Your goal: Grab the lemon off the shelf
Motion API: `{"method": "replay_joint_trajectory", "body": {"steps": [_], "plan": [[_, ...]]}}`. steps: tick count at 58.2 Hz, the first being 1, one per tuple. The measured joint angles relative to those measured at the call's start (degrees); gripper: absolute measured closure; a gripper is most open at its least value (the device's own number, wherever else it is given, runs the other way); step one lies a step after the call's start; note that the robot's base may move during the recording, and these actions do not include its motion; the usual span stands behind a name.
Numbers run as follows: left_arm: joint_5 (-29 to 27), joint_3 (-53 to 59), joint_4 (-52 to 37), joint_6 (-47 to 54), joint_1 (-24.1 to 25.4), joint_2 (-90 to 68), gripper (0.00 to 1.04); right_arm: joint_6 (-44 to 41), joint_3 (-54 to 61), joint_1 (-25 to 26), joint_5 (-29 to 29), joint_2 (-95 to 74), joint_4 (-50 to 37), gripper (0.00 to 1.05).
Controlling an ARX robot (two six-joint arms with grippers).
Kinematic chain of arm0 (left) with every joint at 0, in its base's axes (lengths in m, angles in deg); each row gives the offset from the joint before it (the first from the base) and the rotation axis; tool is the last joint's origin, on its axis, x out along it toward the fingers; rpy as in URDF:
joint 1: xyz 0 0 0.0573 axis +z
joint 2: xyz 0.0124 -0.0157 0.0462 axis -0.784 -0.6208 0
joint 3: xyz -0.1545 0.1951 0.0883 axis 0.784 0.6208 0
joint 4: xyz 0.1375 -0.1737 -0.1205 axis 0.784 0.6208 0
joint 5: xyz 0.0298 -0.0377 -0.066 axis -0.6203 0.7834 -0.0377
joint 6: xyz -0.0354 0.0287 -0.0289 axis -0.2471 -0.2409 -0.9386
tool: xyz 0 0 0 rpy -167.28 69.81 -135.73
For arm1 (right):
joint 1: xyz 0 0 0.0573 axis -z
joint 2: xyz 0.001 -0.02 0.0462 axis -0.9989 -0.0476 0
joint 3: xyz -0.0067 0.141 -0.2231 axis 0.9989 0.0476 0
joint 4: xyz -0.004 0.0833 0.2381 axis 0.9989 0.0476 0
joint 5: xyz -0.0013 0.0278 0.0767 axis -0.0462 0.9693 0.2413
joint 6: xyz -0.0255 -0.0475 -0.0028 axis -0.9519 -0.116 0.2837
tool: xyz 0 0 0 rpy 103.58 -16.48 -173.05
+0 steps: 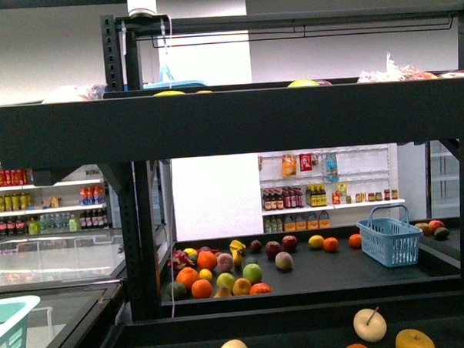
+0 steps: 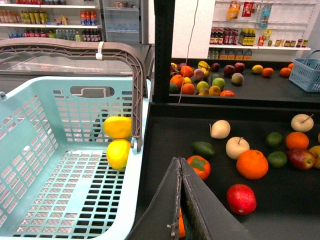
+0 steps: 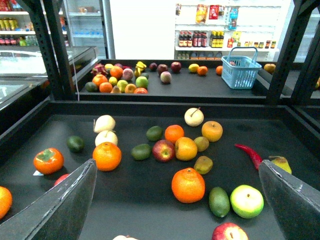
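Closest to the cameras, the left gripper (image 2: 180, 200) was seen pressed shut with nothing held, while the right gripper (image 3: 176, 167) was spread wide and empty above the shelf (image 3: 150, 107). Beside the left gripper, inside the pale blue basket (image 2: 30, 150), two bright yellow ovals were found. The nearer was taken for the lemon (image 2: 118, 154), with the other yellow oval (image 2: 118, 127) just behind it. No lemon could be told for certain among the tray's mixed fruit. It was judged light, firm and smooth-skinned, apt to roll, and best gripped across its narrow middle. Farther back, a second tray (image 3: 200, 90) with more fruit was seen.
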Motion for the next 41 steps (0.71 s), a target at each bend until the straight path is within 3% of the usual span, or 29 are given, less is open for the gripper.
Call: {"method": "replay_joint_trajectory", "body": {"steps": [41], "plan": [[-0.02,6.16,-1.11,0.02,0.0,5.55,1.02,-0.02,0.0,0.0,0.02,0.0,0.0,0.07]]}}
